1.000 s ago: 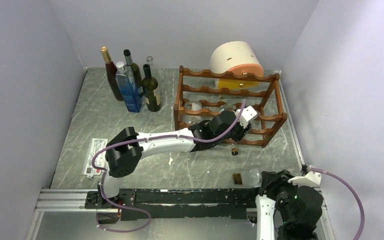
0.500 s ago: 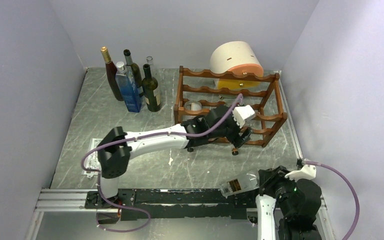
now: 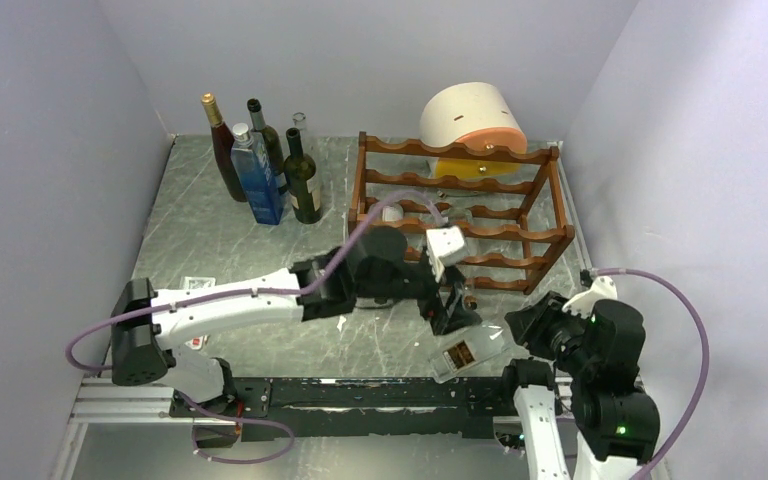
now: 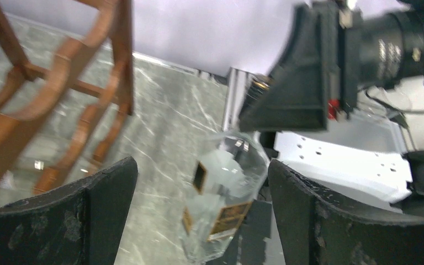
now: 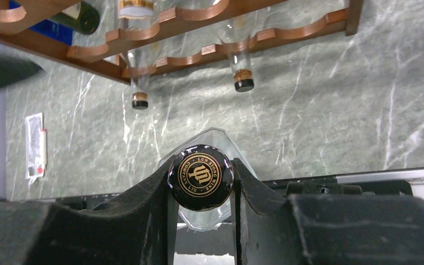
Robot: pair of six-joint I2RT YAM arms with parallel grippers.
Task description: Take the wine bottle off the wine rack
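Note:
A clear glass wine bottle (image 3: pixel 463 352) with brown labels hangs tilted over the table's near edge, off the reddish-brown wine rack (image 3: pixel 450 152). My right gripper (image 5: pixel 201 174) is shut on its neck, just below the black, gold-printed cap (image 5: pixel 200 178). From above, the right gripper (image 3: pixel 518 328) sits to the right of the bottle. My left gripper (image 4: pixel 201 215) is open, its fingers (image 4: pixel 91 212) wide on both sides of the bottle's body (image 4: pixel 221 207) without touching it. In the top view the left gripper (image 3: pixel 455 320) hovers above the bottle, in front of the rack.
Two clear bottles (image 5: pixel 139 94) (image 5: pixel 242 77) lie in the rack (image 5: pixel 160 33), necks poking out the front. Several bottles (image 3: pixel 260 165) stand at the back left. A white-and-orange cylinder (image 3: pixel 470 120) lies behind the rack. A white card (image 3: pixel 195 285) lies near the left arm.
My left gripper has opened, pulled back from the rack's front and swung to the near side over the bottle. The right arm has moved toward the rack, carrying the bottle's neck end.

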